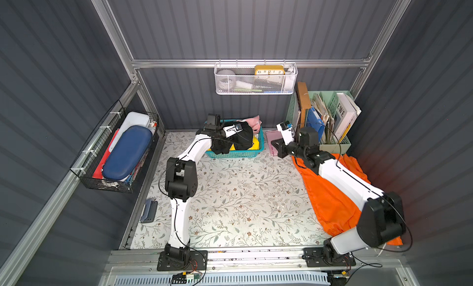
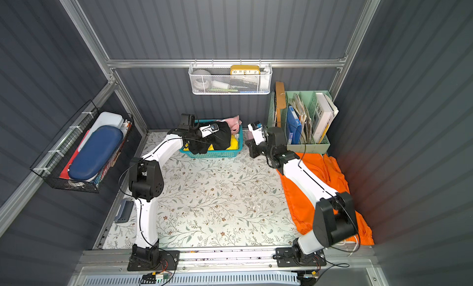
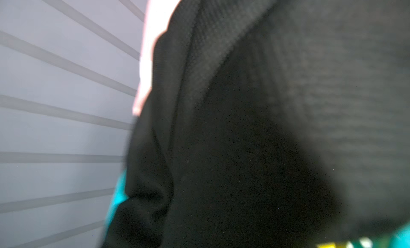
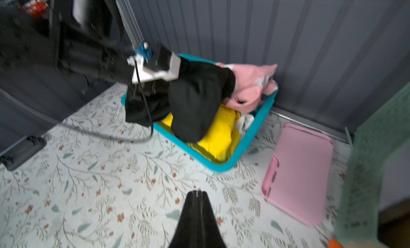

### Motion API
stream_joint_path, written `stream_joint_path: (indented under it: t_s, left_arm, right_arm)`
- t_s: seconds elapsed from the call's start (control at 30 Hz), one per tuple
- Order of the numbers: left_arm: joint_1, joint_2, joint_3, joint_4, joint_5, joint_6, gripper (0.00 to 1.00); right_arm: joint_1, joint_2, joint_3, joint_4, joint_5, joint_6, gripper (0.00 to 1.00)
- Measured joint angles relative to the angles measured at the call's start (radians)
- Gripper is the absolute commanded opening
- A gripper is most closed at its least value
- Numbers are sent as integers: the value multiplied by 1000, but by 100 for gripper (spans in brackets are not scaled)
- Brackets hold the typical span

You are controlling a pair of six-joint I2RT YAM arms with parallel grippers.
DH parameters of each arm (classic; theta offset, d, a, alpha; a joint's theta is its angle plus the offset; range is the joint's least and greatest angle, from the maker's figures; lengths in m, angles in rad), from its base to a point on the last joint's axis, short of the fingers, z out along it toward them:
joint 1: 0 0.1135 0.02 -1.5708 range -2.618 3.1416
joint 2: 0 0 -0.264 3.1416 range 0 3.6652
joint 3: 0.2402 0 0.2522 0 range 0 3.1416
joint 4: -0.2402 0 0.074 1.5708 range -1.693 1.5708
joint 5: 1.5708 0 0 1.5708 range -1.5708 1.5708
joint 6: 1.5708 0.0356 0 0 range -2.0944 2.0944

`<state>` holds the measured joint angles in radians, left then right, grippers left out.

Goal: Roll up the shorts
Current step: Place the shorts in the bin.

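In both top views, the thin black shorts (image 1: 242,141) (image 2: 221,140) are held up over the teal plastic basket (image 1: 235,155) by the left gripper (image 1: 236,130), which is clamped on them. The bright orange shorts (image 1: 330,200) are spread under the right arm. In the left wrist view, about two thirds is blocked by the black shorts (image 3: 244,147). In the right wrist view, the right gripper (image 4: 197,197) is seen closed and empty, near a flat pink plastic case (image 4: 299,169).

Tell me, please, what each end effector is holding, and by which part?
Left end effector: black shorts, by a bunched fold; exact part unclear. Right end effector: shut, empty.
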<state>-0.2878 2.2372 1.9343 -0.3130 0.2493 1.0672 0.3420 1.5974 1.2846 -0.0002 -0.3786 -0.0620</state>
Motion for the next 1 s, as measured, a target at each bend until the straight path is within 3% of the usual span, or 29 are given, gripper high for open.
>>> stream_joint_path:
  t_s: [0.27,0.7,0.77,0.8,1.0]
  left_arm:
    - [2,14,-6,32,45,3,25]
    - [11,14,-26,43,126,-2,60]
    - [11,14,-26,43,139,-8,69]
    - [11,14,-26,42,148,-13,99]
    - [23,13,-10,34,228,-52,100]
  right_arm:
    - [87,389,426,-2,-5,162,0]
    - [94,716,678,23,-54,473,0]
    - [97,762,742,8,-63,501,0]
    - [98,790,785,-8,-66,515,0]
    - [102,898,936,-111,-66,564,0]
